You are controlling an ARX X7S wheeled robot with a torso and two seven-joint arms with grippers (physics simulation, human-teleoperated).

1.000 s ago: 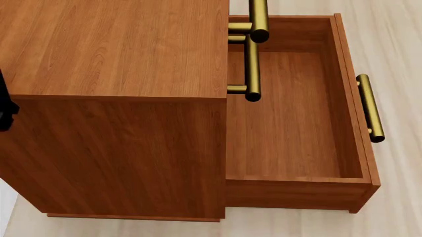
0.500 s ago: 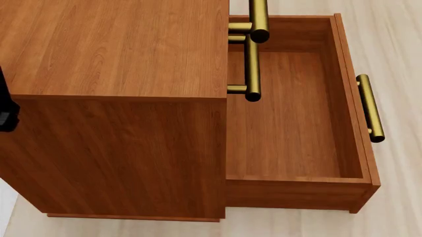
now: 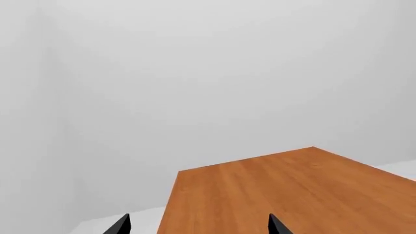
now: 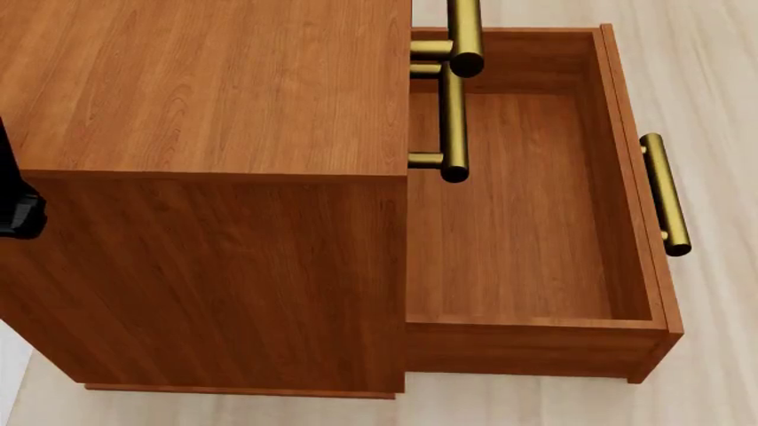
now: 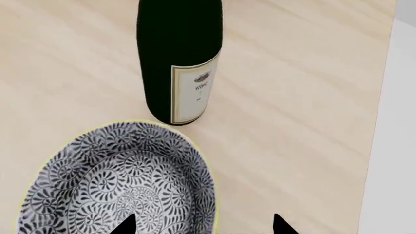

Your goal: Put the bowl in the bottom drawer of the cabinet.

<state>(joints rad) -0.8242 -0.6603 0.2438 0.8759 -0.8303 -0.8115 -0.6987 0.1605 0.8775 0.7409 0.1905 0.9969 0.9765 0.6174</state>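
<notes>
The right pincer [image 5: 202,225] is hanging spread wide over the bowl [image 5: 117,183], one dark tip showing inside the patterned hollow and the other outside the pale rim. By my reading it is straddling the wall so that a squeeze would pinch the rim, though nothing is gripped yet. The bowl is sitting upright on a pale wooden surface [image 5: 293,97], with a dark wine bottle [image 5: 179,58] just beside its far edge, near enough to be knocked if the bowl were dragged rather than lifted. The wrist seems to be pointing steeply down at the bowl.

The left pincer [image 3: 198,225] is also spread, holding nothing, its tips framing the near corner of the cabinet's [image 4: 201,89] flat top. In the head view only a dark sliver of that arm is showing beside the cabinet's side, so it appears parked clear.

The bottom drawer [image 4: 533,311] is standing pulled well out from the cabinet, its floor bare and ready, brass handle [image 4: 663,191] on its front. The bowl is not showing in the head view.
</notes>
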